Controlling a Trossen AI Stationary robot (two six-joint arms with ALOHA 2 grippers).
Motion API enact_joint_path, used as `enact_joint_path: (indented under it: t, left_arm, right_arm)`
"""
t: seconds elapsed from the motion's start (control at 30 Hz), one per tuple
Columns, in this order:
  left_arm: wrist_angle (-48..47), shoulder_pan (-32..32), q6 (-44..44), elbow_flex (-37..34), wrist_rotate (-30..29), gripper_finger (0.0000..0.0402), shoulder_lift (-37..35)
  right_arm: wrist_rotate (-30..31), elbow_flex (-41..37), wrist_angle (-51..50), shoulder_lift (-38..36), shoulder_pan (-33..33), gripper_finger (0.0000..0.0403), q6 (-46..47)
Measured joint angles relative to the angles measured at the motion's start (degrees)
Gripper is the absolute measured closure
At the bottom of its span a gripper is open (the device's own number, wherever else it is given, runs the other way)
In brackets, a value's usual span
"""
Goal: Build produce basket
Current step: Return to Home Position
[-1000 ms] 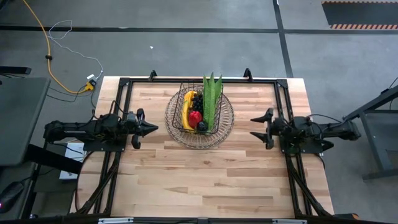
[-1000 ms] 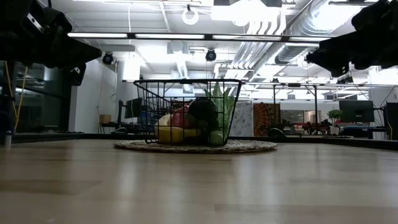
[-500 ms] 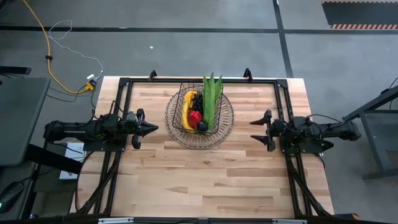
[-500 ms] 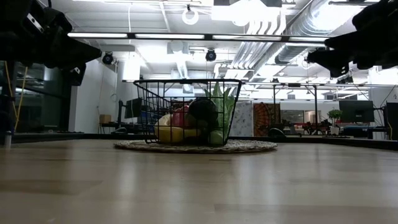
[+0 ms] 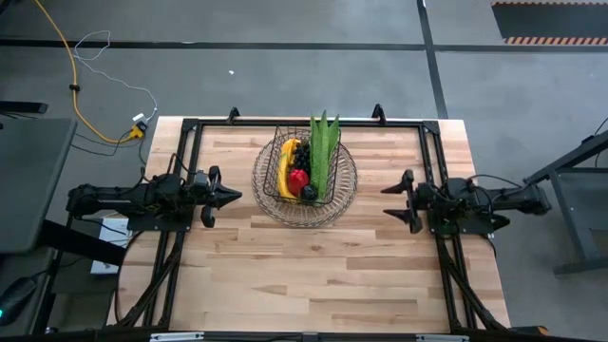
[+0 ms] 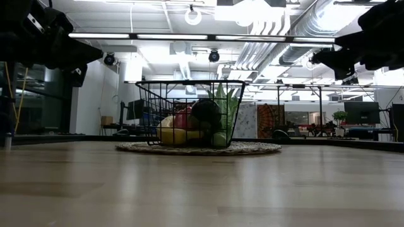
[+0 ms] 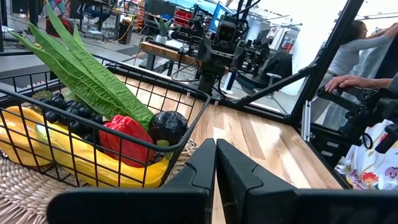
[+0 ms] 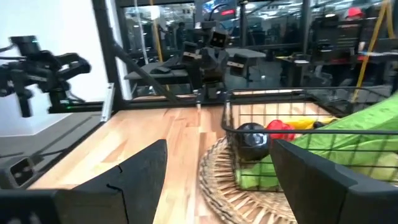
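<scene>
Left hand (image 5: 226,196), pressed together, hovers at nine o'clock from the basket (image 5: 275,207); right hand (image 5: 397,200), spread, at three; produce (image 5: 299,179) lies inside.

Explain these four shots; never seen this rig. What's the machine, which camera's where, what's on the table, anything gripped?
The machine: a dark left arm and right arm at a wooden table. The high view looks straight down; the low view looks level across the tabletop; each wrist view looks past that arm's own fingers. The left gripper is shut and empty at the table's left side; the right gripper is open and empty at its right side. Between them stands a wire basket holding a banana, red pepper, grapes, a dark round fruit and a long green leafy ear.
</scene>
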Motion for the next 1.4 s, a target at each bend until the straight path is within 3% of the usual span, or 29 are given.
enact_joint_path:
  t: [0.2,0.97,1.2,1.4]
  left_arm:
    - [0.0,0.0,0.0,0.0,0.0,0.0398,0.0]
    - [0.0,0.0,0.0,0.0,0.0,0.0398,0.0]
    - [0.0,0.0,0.0,0.0,0.0,0.0398,0.0]
    - [0.0,0.0,0.0,0.0,0.0,0.0398,0.0]
  right_arm:
    - [3.7,0.0,0.6,0.0,-1.7,0.0126,0.1]
    - [3.6,0.0,0.6,0.0,-2.7,0.0126,-0.2]
    - [2.3,0.0,0.5,0.0,-2.7,0.0126,8.5]
    - [2.1,0.0,0.5,0.0,-2.7,0.0126,8.8]
